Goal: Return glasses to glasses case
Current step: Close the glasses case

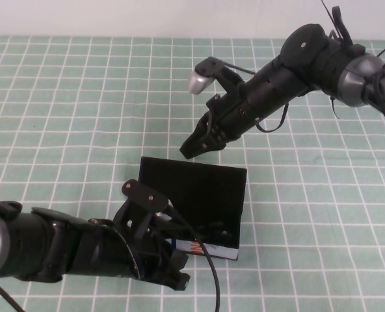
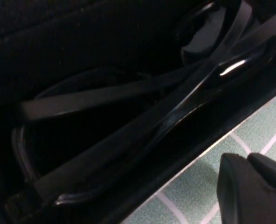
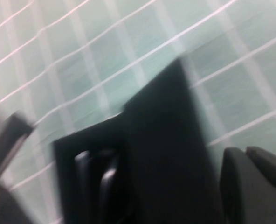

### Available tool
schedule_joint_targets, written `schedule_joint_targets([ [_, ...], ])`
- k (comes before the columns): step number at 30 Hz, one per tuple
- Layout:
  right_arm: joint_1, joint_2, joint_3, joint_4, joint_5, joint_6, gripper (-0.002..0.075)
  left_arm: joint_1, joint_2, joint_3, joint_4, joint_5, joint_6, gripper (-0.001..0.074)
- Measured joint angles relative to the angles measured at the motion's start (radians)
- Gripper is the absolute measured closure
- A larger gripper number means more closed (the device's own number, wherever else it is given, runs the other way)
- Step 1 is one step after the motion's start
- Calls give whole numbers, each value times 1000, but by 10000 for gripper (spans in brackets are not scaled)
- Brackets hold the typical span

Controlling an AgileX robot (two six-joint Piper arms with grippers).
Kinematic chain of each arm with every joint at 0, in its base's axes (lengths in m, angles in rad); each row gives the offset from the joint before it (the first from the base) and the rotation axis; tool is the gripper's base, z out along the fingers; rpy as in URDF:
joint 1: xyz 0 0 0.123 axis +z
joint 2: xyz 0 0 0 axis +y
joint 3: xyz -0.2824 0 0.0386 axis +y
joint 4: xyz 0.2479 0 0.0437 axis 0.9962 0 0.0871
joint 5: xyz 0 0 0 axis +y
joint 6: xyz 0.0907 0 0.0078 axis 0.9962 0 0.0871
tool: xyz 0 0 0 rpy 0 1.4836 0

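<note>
Glasses lay inside the open case, both grippers clenched on nothing

Glasses [image 2: 142, 121], black and thick-framed, rested inside the glasses case [image 1: 202, 195], their folded temples crossing over the frame in the left wrist view. From the high view only a glint of them showed at the case's near end, close to the front wall. That case sat open near the middle of the table, its lid tipped up and back toward the far side, its interior black, and a strip of blue, white and orange print visible on its front side.

Just beside the case's near left corner, the left gripper [image 1: 179, 276] hung low over the cloth, partly covering the front edge. Its fingers [image 2: 250, 186] were pressed together, with nothing between them, outside the case wall over the checked surface.

Beyond the raised lid, the right gripper [image 1: 191, 149] hovered above the table, pointing down toward the lid's far edge and apart from it. Its jaws were clenched tight and carried nothing.

Under everything lay a green tablecloth [image 1: 62, 117] ruled with white grid lines
</note>
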Motion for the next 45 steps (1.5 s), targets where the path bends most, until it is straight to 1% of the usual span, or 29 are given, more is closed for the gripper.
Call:
schedule_joint_targets([
  [4, -4, 0, 0, -4, -77, 13, 737, 0, 0, 0, 0, 0, 0, 737],
  [8, -4, 0, 0, -4, -92, 16, 737, 0, 0, 0, 0, 0, 0, 737],
  [16, -4, 18, 0, -121, -49, 62, 737, 0, 0, 0, 0, 0, 8, 737],
  [21, -2, 24, 0, -121, -17, 68, 737, 0, 0, 0, 0, 0, 11, 737],
  [26, 0, 24, 0, -85, 41, 68, 737, 0, 0, 0, 0, 0, 19, 737],
  [30, 5, 24, 0, -51, 48, 68, 737, 0, 0, 0, 0, 0, 33, 737],
  [36, 43, 24, 7, -49, 48, 84, 737, 0, 0, 0, 0, 0, 40, 737],
  [41, 91, 2, 65, -49, 48, 91, 737, 0, 0, 0, 0, 0, 40, 737],
  [45, 112, -14, 132, -56, 48, 119, 737, 0, 0, 0, 0, -2, 40, 737],
])
